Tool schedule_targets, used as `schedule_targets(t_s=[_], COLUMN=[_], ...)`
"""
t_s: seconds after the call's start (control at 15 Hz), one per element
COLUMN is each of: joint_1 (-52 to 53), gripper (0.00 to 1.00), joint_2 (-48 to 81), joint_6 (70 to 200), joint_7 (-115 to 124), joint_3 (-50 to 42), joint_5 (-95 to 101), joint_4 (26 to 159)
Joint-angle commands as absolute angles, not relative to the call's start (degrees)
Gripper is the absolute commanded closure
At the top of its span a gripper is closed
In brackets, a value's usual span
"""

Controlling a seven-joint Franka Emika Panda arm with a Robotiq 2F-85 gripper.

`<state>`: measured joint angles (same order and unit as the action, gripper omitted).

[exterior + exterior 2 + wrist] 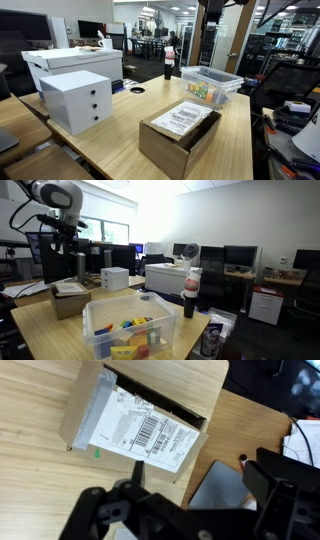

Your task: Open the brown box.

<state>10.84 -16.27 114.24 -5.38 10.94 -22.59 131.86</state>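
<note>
The step in hand looks like the approach. The brown box (140, 430) lies under the gripper (185, 492), which hangs above it with no contact visible; in the wrist view its two fingers (100, 510) stand wide apart and hold nothing. The box sits on the wooden table (120, 130) near one end, apart from the white drawer cabinet (78, 100) on one side and from the clear plastic bin (212, 84) of coloured bits behind it. Its flap lid, with the white printed label (142, 428), is down and looks slightly sunk into the opening, so the task is not yet begun. A dark gap (165, 402) shows along one long side of the flap. That is probably the free edge, with the hinge on the opposite long side, though the fold itself is not plain to see. In the wrist view the box's long axis runs from upper left to lower right, and in an exterior view the box (180, 135) sits askew to the table's edges. The next move, as I judge it, calls for a descent to that gap — one finger slipped under the free edge, or the edge pinched — then a lift swinging about the far side.
</note>
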Motion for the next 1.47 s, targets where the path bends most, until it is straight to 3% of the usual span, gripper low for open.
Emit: schedule_targets(t_s=[0.0, 0.8, 1.4], joint_1=[11.2, 11.7, 12.8], gripper=[0.0, 0.0, 0.0], joint_2=[-20.4, -17.9, -16.7], joint_6=[116.5, 130.5, 130.2], joint_7=[-2.0, -2.2, 3.7], joint_3=[11.1, 9.8, 10.4], joint_5=[-21.2, -23.2, -25.2], joint_4=[137.0, 149.3, 153.5])
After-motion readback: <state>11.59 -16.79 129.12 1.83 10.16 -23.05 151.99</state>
